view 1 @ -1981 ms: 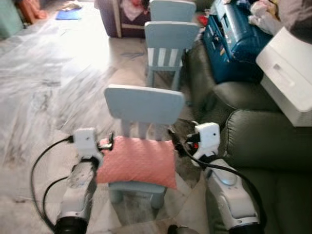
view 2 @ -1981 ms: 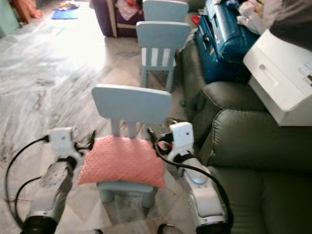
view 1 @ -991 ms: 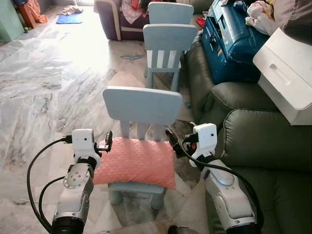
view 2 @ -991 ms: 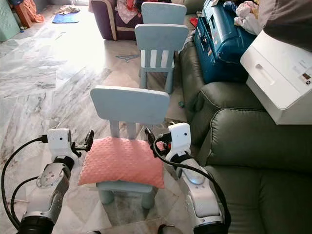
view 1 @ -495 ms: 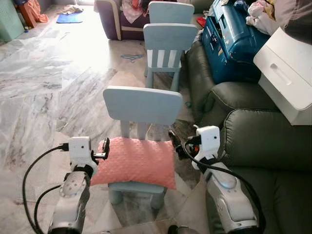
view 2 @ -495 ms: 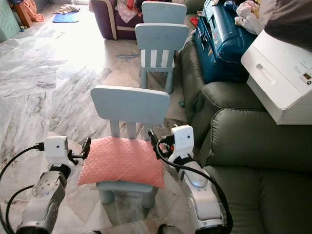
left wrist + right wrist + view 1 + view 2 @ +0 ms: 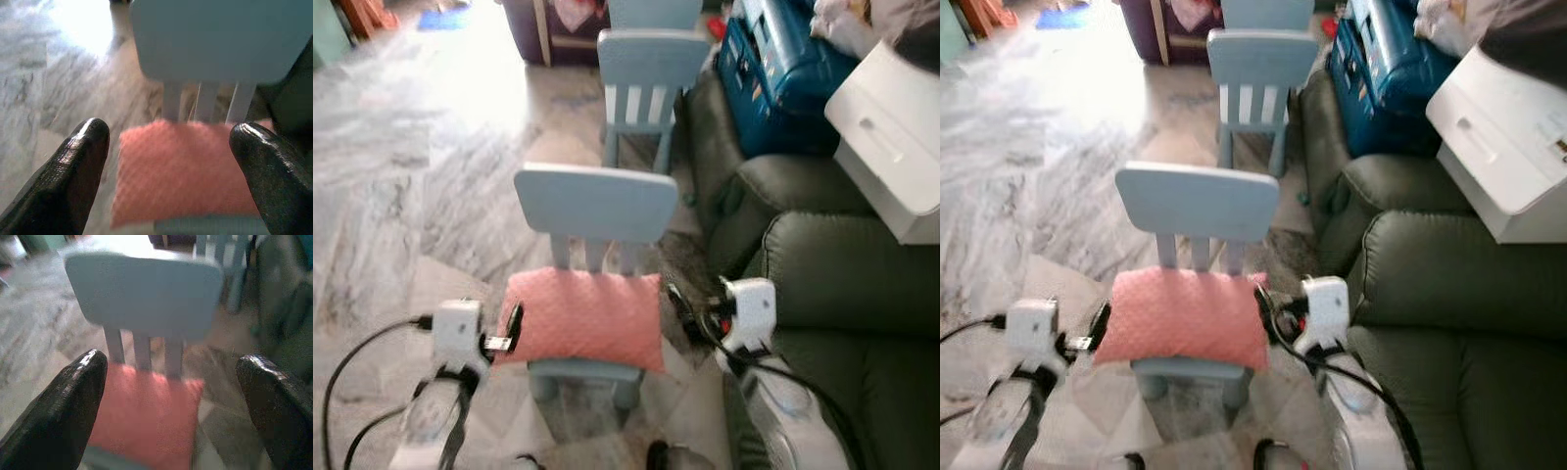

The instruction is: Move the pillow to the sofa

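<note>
The left gripper (image 7: 166,161) and right gripper (image 7: 171,382), fingers spread wide and empty, flank the pink pillow (image 7: 582,318). It lies on a small blue chair (image 7: 597,206) just beside the dark green sofa (image 7: 847,269); another blue chair (image 7: 651,59) stands beyond.

Home living room; green sofa (image 7: 842,264), small blue chairs (image 7: 651,69), marble floor (image 7: 401,166)
</note>
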`<state>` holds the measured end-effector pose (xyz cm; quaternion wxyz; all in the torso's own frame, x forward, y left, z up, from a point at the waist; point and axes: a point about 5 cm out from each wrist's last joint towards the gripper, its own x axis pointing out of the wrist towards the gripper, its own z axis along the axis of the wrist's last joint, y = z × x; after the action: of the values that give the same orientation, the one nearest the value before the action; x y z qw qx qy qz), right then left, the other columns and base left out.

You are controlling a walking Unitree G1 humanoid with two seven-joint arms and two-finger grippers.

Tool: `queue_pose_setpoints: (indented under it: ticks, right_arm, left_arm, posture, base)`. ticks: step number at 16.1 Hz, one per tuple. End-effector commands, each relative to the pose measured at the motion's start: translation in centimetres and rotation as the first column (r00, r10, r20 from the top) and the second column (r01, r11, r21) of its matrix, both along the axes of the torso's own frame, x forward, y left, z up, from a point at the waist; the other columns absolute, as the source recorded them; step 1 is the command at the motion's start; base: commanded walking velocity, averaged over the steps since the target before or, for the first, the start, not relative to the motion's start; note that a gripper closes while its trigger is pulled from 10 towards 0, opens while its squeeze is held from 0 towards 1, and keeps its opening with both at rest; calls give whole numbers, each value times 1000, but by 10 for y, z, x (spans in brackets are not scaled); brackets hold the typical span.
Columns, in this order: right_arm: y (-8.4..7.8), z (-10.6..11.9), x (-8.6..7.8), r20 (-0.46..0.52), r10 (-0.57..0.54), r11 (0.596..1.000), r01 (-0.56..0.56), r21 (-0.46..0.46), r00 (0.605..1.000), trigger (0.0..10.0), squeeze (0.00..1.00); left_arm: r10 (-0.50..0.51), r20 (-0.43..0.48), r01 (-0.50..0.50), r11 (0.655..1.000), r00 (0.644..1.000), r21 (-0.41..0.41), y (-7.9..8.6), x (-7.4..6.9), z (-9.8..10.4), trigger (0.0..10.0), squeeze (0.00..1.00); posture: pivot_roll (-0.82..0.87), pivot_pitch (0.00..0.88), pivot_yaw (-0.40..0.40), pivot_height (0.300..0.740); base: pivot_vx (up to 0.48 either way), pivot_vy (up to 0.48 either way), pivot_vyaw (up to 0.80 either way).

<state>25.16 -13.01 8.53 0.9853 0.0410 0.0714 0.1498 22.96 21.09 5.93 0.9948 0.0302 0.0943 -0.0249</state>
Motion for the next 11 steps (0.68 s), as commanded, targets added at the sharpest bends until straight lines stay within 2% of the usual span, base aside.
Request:
queue_pose_setpoints:
  ticks: [1, 3, 4, 5, 7, 8, 9, 11]
  right_arm:
    - [-4, 1, -7, -3, -5, 1000, 5, -12, 1000, 10000, 0]
    - [-17, 2, -21, 2, -27, 998, 27, -48, 1000, 10000, 0]
    - [-29, 5, -29, 7, -53, 996, 53, -69, 999, 10000, 0]
    - [-50, 7, -41, 1, -96, 991, 96, -97, 995, 10000, 0]
    - [-66, 10, -48, -3, -121, 984, 120, -128, 993, 10000, 0]
    - [-71, 10, -49, -4, -140, 982, 138, -131, 990, 10000, 0]
    - [-70, 13, -45, 7, -139, 982, 138, -131, 990, 10000, 0]
    - [-61, 20, -35, 35, -128, 986, 131, -107, 991, 10000, 0]
  left_arm:
    - [-26, -3, 26, 1000, 1000, -4, 0, -7, 2, 10000, 0]
    - [-32, -11, 32, 999, 999, -11, 2, -21, 4, 10000, 0]
    - [-32, -19, 32, 999, 999, -9, 5, -28, 7, 10000, 0]
    - [-33, -35, 33, 999, 999, 15, 14, -40, 10, 10000, 0]
    - [-35, -58, 37, 999, 998, 32, 24, -46, 9, 10000, 0]
    - [-34, -60, 37, 998, 998, 40, 27, -44, 9, 10000, 0]
    - [-37, -52, 39, 998, 998, 40, 26, -40, 11, 10000, 0]
    - [-60, -42, 61, 998, 997, 20, 18, -33, 14, 10000, 0]
  posture:
    - [-104, 267, -47, 740]
    - [-104, 274, -48, 740]
    - [-104, 278, -45, 740]
    - [-110, 279, -43, 740]
    - [-112, 265, -39, 740]
    - [-113, 253, -37, 740]
    - [-114, 242, -35, 740]
    - [-111, 230, -32, 740]
  base:
    - [0, 0, 0]
    - [0, 0, 0]
    - [0, 0, 0]
    - [0, 0, 0]
    - [0, 0, 0]
    - [0, 0, 0]
    - [0, 0, 0]
    - [0, 0, 0]
